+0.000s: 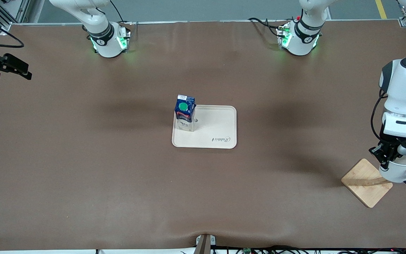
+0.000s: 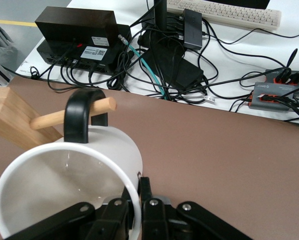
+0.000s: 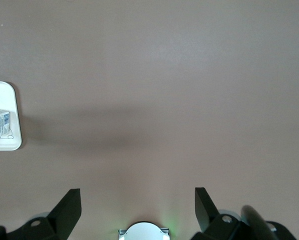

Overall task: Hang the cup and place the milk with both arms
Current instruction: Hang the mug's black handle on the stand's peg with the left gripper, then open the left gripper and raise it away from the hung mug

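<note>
while l gripper [image 1: 387,163] grips cup [image 1: 400,169]: peg [image 2: 72,114] thru handle

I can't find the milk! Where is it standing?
In the front view, the milk stands upright on the cream tray at the table's middle, at the tray's end toward the right arm.

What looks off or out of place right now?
Nothing stands out. The milk stands upright on the tray. The left claw grips the cup by its rim, handle looped over the rack's peg. The right claw waits open.
</note>
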Motion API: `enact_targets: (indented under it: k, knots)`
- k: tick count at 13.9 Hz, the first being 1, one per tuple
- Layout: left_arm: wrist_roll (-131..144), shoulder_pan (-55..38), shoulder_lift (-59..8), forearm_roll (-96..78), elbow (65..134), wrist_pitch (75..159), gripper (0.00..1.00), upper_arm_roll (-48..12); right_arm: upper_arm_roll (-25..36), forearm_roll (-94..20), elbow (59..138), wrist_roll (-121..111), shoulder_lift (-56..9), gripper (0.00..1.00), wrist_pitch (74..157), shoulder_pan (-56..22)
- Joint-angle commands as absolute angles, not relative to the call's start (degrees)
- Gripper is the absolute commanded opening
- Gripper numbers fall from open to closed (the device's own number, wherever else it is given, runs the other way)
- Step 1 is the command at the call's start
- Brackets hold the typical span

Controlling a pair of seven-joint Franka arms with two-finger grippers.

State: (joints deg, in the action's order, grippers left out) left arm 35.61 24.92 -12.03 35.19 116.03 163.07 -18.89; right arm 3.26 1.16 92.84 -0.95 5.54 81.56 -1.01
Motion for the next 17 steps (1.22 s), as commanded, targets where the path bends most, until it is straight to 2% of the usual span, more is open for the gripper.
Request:
enact_targets:
  k: [1,5,11,17]
  knots:
    - [36.21,25.58,-12.65,35.86,115.49,164.0,1.0,-19.69,3.16,0.26,93.34,-0.97,6.24,1.0,81.39,-0.7]
    - [35.95,25.31,-12.48,35.34,114.53,160.16,1.0,-22.22,3.16,0.26,93.34,-0.97,6.24,1.0,81.3,-0.7]
    - [34.47,25.4,-12.57,29.82,105.05,136.27,1.0,-33.56,3.16,0.26,93.34,-1.14,6.24,1.0,81.3,-0.79]
    - [22.69,25.14,-12.39,16.01,93.09,114.38,1.0,-36.38,2.73,0.26,92.9,-1.15,6.06,1.0,81.3,-1.58]
